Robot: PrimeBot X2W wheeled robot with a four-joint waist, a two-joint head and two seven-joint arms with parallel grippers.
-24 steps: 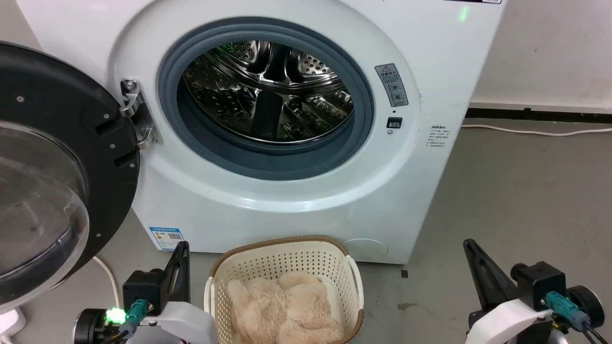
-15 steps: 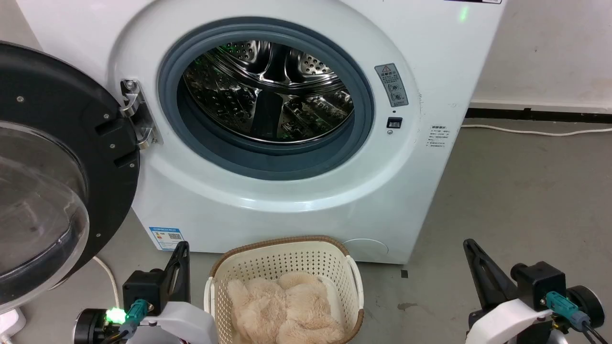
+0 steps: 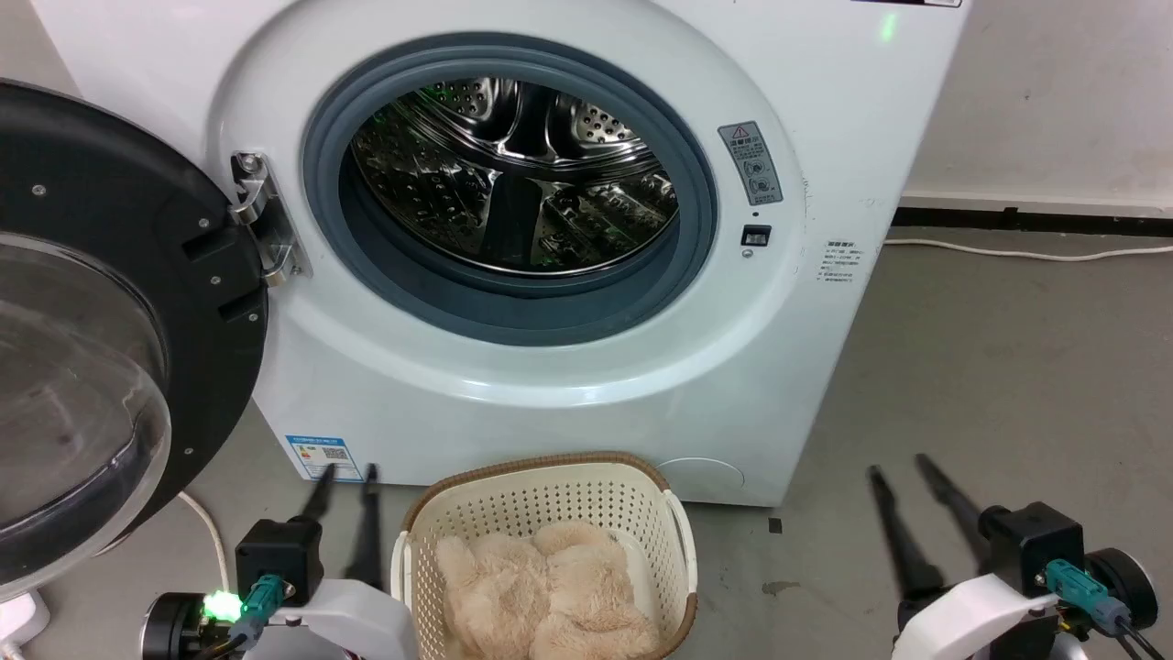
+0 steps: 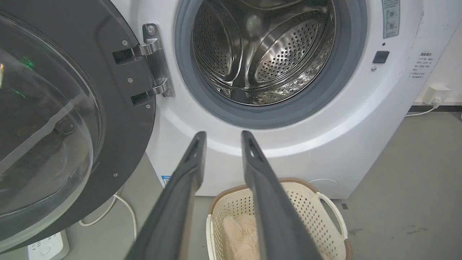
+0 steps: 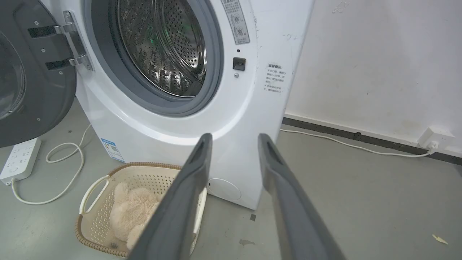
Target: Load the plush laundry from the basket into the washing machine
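Note:
The plush laundry [image 3: 550, 587], a shaggy beige bundle, lies in the cream basket [image 3: 541, 463] on the floor right in front of the washing machine [image 3: 550, 394]. The machine's black-framed glass door [image 3: 92, 321] is swung wide to the left, and the steel drum [image 3: 513, 174] looks bare inside. My left gripper [image 3: 346, 475] hangs open just left of the basket, holding nothing. My right gripper [image 3: 898, 466] is open over the floor well to the basket's right. In the wrist views, the left gripper [image 4: 223, 134] shows two spread fingers above the basket [image 5: 144, 165] and plush [image 5: 131, 209], and the right gripper shows two with the basket off to the lower left.
The open door juts out over the floor at the left. Below it lie a white power strip [image 5: 18, 159] and a looped white cable [image 5: 68, 169]. Another cable [image 3: 1026, 249] runs along the wall to a socket [image 5: 436, 135]. Grey floor stretches to the right.
Both grippers were shut before and now stand open, their fingers spread apart. The basket, plush and door have not moved.

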